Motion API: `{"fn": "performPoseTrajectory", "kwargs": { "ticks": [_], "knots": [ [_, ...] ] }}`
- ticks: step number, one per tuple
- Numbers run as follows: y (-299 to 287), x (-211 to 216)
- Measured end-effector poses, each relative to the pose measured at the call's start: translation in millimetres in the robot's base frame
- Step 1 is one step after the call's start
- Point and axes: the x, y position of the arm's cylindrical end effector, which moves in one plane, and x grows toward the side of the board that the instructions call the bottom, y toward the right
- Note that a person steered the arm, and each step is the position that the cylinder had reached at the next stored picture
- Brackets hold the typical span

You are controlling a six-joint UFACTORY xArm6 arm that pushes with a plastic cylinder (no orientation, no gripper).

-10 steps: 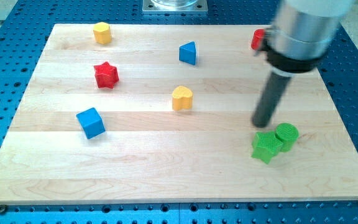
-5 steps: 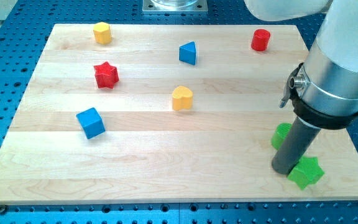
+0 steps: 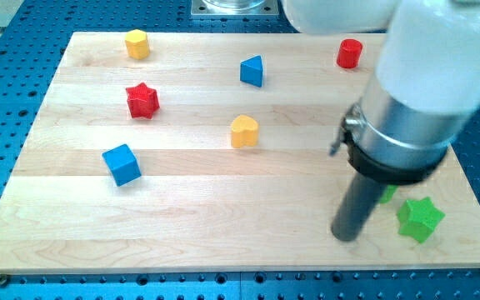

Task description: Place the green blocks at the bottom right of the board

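The worktop (image 3: 223, 217) is a pale wood board on a blue table with holes (image 3: 7, 50). My tip (image 3: 345, 237) rests on the wood near the board's lower right part. The end effector is only a straight dark rod. It has nothing to open or close, and it holds nothing.

The green star block (image 3: 420, 218) lies at about 3 o'clock from my tip, a little way off and not touching it. It sits close to the board's bottom right corner. A second green block (image 3: 387, 193) peeks out at about 1 o'clock from my tip. Most of it is hidden behind the rod and the big silver arm (image 3: 415, 92), so I cannot tell its shape. It is just beside the green star, up and to the left of it. I cannot tell if they touch.

The other blocks are well apart from my tip. The yellow heart block (image 3: 244, 131) is at about 10 o'clock from my tip, near the board's middle. The blue cube (image 3: 122, 163) is far off at about 9 o'clock. The red star block (image 3: 142, 100) is at 10 o'clock, farther than the heart. The blue triangle block (image 3: 252, 71) is at 11 o'clock. The yellow block (image 3: 137, 43) sits near the top left corner. The red cylinder block (image 3: 350, 53) is at 12 o'clock, near the top edge.
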Motion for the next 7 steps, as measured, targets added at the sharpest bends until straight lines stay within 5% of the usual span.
{"fn": "performPoseTrajectory", "kwargs": {
  "ticks": [1, 3, 7],
  "knots": [
    [12.5, -34.8],
    [64.6, -38.5],
    [71.0, -39.7]
  ]
}}
